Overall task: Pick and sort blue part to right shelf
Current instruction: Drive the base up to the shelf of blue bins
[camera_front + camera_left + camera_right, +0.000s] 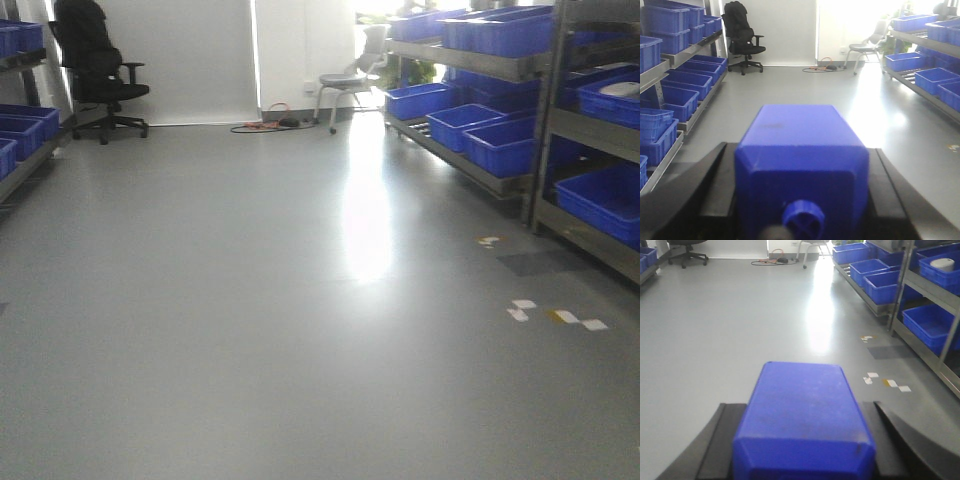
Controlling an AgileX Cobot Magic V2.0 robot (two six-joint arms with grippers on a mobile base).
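In the left wrist view a blue part (800,155) fills the lower middle, its round knob facing the camera, and my left gripper (801,195) is shut on it with black fingers (710,190) pressed to both sides. A second blue part (802,415) sits the same way in my right gripper (802,450), which is shut on it. The right shelf (510,110), a steel rack with large blue bins (505,145), stands along the right wall and also shows in the right wrist view as the right shelf (920,315). Neither gripper appears in the front view.
Grey floor stretches ahead. Another rack of blue bins (675,85) lines the left wall. A black office chair (95,65) and a grey chair (350,80) stand at the far wall, with cables (265,125) on the floor. Tape marks (560,315) lie near the right rack.
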